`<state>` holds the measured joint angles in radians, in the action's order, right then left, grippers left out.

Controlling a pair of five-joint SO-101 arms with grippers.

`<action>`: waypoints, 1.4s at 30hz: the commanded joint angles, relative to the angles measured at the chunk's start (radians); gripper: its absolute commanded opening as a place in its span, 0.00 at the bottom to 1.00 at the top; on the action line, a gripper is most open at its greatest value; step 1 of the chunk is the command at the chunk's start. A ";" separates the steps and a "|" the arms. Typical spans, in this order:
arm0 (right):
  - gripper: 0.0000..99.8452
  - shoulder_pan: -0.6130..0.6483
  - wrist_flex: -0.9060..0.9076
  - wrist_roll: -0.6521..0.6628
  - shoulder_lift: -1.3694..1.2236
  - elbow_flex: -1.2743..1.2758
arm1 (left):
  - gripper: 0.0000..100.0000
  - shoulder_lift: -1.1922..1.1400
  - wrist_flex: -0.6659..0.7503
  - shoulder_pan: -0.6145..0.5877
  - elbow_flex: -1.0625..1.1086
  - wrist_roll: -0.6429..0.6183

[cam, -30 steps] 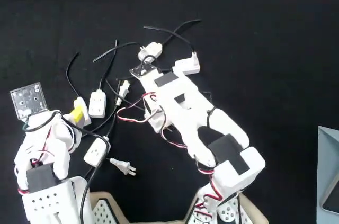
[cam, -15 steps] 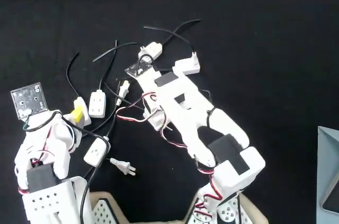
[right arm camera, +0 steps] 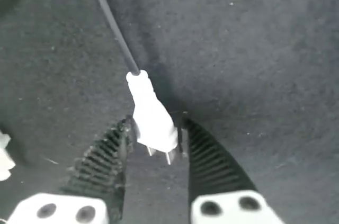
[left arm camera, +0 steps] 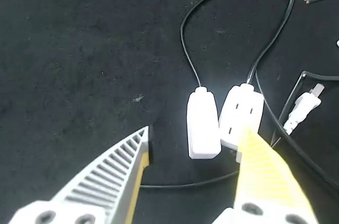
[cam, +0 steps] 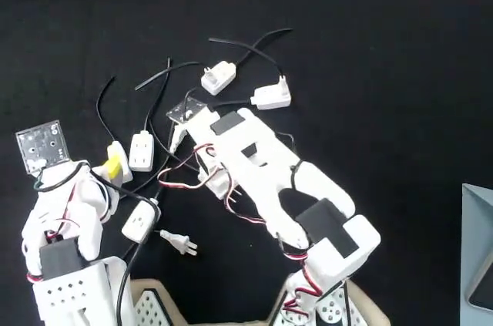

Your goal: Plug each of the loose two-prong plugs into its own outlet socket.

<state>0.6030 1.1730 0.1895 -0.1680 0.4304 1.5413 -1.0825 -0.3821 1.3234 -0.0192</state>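
Note:
A white two-prong plug (right arm camera: 152,121) on a black cord lies on the black cloth, prongs toward the camera. My right gripper (right arm camera: 156,128) is shut on it, one finger pressed against each side. In the high view that arm (cam: 254,158) stretches to the cluster of cords, over the same plug (cam: 178,138). My left gripper (left arm camera: 193,144) is open above a white cord end piece (left arm camera: 203,126), with an outlet socket (left arm camera: 241,117) beside its yellow finger (left arm camera: 262,166). Another loose plug (cam: 179,243) lies near the left arm's base. More sockets (cam: 218,77) (cam: 141,150) (cam: 139,222) lie around.
A white adapter block (cam: 271,96) rests behind the right arm. Several black cords cross the cluster at centre left. A grey box edge (cam: 479,249) shows at the far right. The cloth's right half and far side are open.
My right arm has swung left and toward the near edge, away from the far socket, and now sits on the plug by the cords. The left arm stays put.

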 commanded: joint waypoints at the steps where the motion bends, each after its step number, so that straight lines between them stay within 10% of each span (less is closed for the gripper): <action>1: 0.01 0.012 0.006 0.000 0.021 -0.024 | 0.27 0.005 0.057 -0.008 0.019 -0.002; 19: 0.03 -0.123 -0.098 0.244 0.252 0.133 | 0.27 0.005 0.077 -0.008 0.036 -0.002; 24: 0.15 -0.104 -0.097 0.244 0.257 0.203 | 0.27 0.005 0.077 -0.008 0.036 -0.002; 42: 0.12 -0.178 -0.086 0.192 0.196 0.102 | 0.27 0.005 0.077 -0.008 0.038 -0.002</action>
<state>0.4818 1.0840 0.3491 0.0422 0.5823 1.5413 -1.0273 -0.3821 1.3663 -0.0192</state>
